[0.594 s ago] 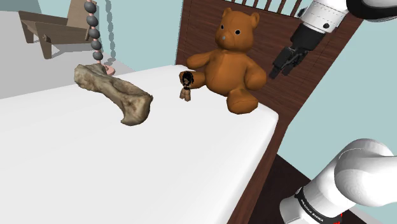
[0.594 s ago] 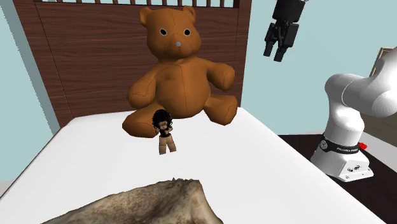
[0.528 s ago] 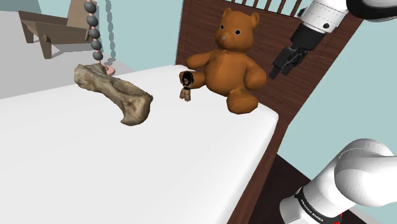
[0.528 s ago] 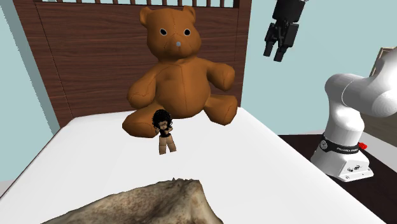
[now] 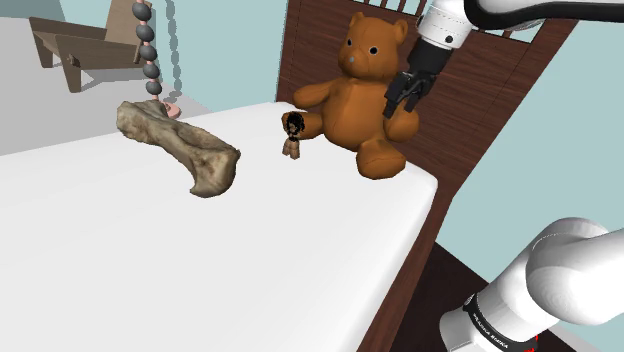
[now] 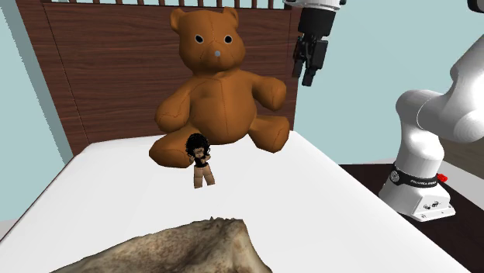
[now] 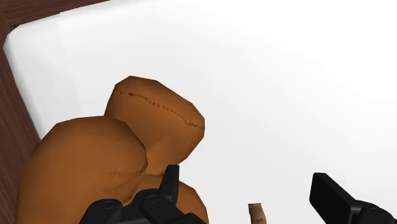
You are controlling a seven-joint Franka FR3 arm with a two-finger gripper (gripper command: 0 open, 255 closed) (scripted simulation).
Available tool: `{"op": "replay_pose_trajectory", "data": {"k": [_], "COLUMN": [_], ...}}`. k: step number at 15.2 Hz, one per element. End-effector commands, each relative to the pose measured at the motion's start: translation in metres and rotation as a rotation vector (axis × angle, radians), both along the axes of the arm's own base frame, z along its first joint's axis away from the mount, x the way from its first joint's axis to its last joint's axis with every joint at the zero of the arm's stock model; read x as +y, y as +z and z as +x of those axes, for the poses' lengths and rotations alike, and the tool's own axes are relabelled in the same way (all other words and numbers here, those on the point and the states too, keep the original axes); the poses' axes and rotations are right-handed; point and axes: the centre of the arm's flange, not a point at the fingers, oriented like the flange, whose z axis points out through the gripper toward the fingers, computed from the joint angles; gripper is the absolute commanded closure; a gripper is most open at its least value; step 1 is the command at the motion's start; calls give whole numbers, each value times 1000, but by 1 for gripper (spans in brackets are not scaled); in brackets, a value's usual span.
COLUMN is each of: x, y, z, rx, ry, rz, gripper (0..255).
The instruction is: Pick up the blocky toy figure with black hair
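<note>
White bed (image 5: 300, 260) carries black-haired toy figure (image 5: 292, 135) beside brown teddy (image 5: 360, 100); tool (image 5: 398, 110) spread, empty, upper right of shoulder view, over teddy.

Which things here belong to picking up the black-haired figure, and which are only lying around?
For the job: blocky toy figure with black hair; the open hand.
Lying about: brown teddy bear; large bone; string of grey beads; wooden chair.

Bright, flat, even lighting; white bed (image 7: 286, 76) washed out, nearly featureless
</note>
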Motion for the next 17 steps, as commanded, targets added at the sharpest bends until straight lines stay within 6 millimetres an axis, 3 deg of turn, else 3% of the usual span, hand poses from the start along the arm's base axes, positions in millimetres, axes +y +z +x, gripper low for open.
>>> {"op": "replay_pose_trajectory", "data": {"k": [1,17], "x": [7,74], "y": [-10,-80], "z": [28,229], "rx": [11,95], "ry": [12,103], "rz": [-7,-60], "gripper": [0,0]}}
